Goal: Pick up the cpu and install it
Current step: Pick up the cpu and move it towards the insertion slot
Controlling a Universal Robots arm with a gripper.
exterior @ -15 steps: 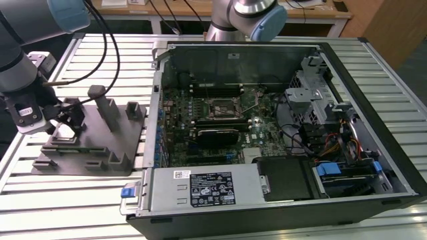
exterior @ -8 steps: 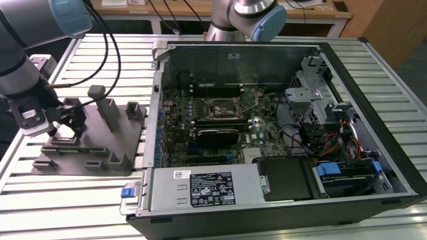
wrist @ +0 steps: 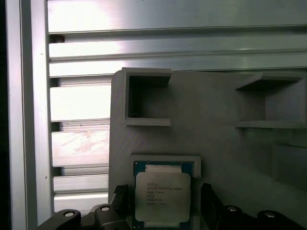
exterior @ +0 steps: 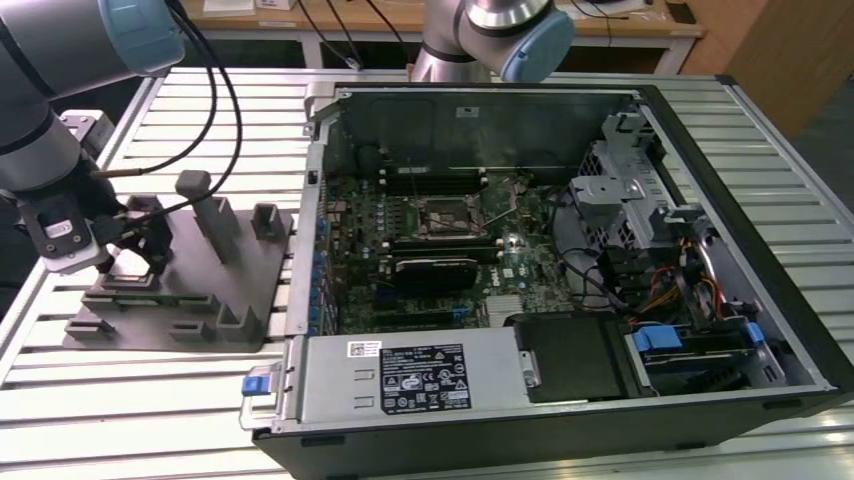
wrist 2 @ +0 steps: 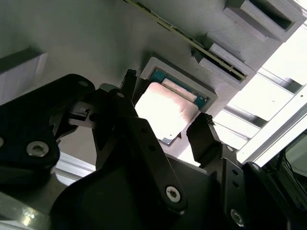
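The cpu, a flat square chip with a silvery top, lies in a shallow framed pocket of the grey fixture. In both wrist views my gripper is open just above it. One black finger stands off each side of the cpu, with a gap on both sides. In the exterior view the gripper hangs low over the fixture at the exterior view's left. The black-framed socket sits on the motherboard inside the open computer case.
The fixture has upright posts and box-shaped pockets close around the gripper. A second robot arm stands behind the case. Everything rests on a slatted aluminium table. Cables and drive bays fill the case's side at the exterior view's right.
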